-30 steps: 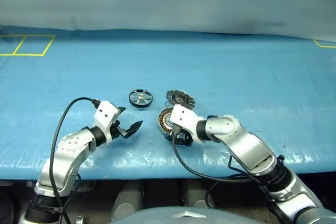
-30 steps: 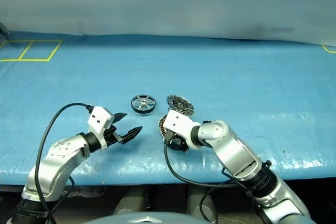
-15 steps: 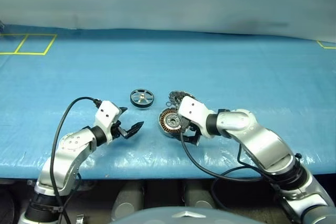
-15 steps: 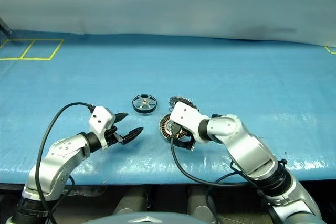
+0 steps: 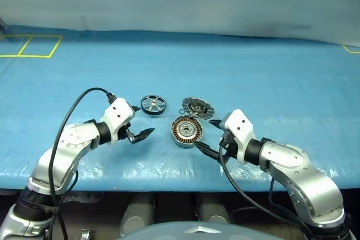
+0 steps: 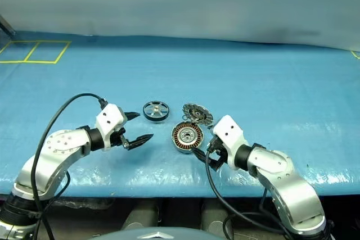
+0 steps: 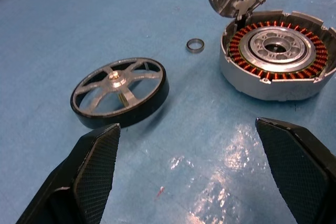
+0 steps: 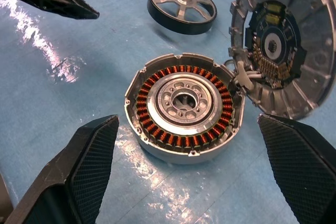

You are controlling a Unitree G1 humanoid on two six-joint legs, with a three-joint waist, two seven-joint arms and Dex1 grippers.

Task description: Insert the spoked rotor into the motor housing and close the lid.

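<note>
The spoked rotor (image 5: 153, 104) lies flat on the blue table, dark rim around a silver spoked face. To its right sits the motor housing (image 5: 187, 130), copper windings up, nothing in it. The lid (image 5: 197, 107) is folded back beyond the housing, joined at the edge, with its dark segmented inner face up. My left gripper (image 5: 143, 120) is open just left of the housing and nearer than the rotor. The right gripper (image 5: 203, 134) is open at the housing's right near side, holding nothing. In the right wrist view the housing (image 8: 184, 106) lies ahead between the open fingers (image 8: 89, 156).
A tiny ring (image 7: 195, 45) lies on the table between rotor and housing. The table's front edge (image 5: 169, 175) runs close below both grippers. Yellow tape squares (image 5: 28, 46) mark the far left corner. Open blue surface stretches behind and to both sides.
My right gripper has drawn back from over the housing toward the right and the front edge, uncovering the windings. The left gripper has lifted a little and rolled.
</note>
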